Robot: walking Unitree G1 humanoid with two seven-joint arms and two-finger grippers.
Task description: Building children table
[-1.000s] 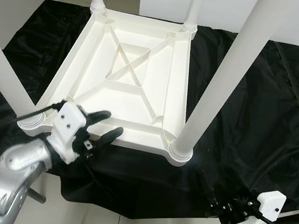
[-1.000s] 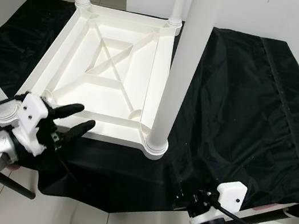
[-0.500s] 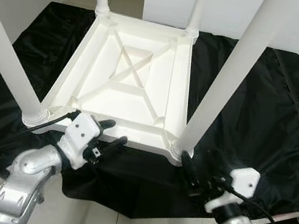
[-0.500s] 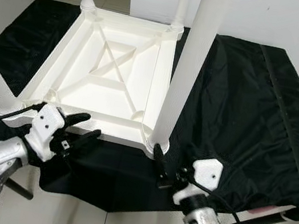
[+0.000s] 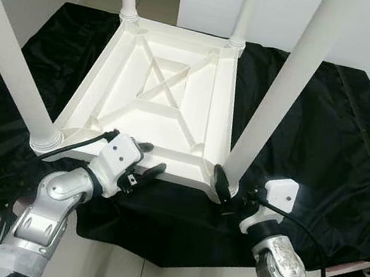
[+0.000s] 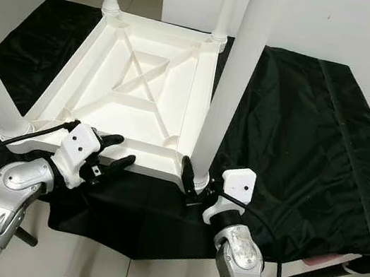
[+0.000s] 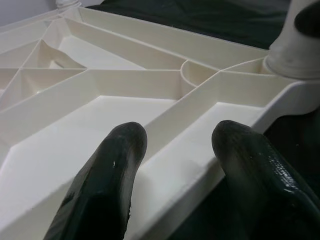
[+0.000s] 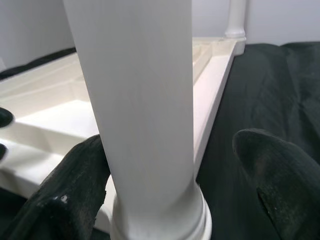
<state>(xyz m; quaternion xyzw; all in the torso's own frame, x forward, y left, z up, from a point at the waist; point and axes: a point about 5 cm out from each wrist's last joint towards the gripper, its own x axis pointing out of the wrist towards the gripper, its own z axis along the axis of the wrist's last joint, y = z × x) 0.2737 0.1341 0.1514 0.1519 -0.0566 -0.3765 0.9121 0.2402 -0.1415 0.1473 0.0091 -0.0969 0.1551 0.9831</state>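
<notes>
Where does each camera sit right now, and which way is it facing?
Eye views: on the head, looking down at the upturned table on black cloth; both arms show.
Left wrist: looks along the open left hand, fingers astride the table's near rim.
Right wrist: looks along the open right hand, around the near right leg.
Shared: that leg and the table.

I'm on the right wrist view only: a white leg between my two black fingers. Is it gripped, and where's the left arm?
Observer: Not gripped. The right gripper is open, fingers either side of the near right leg at its base.
Operator: And the left?
Observer: The left gripper is open at the near rim of the upturned table; one finger lies over the rim, one outside.
Operator: All legs on?
Observer: Four legs stand in the corner sockets; the table rests on a black cloth.
</notes>
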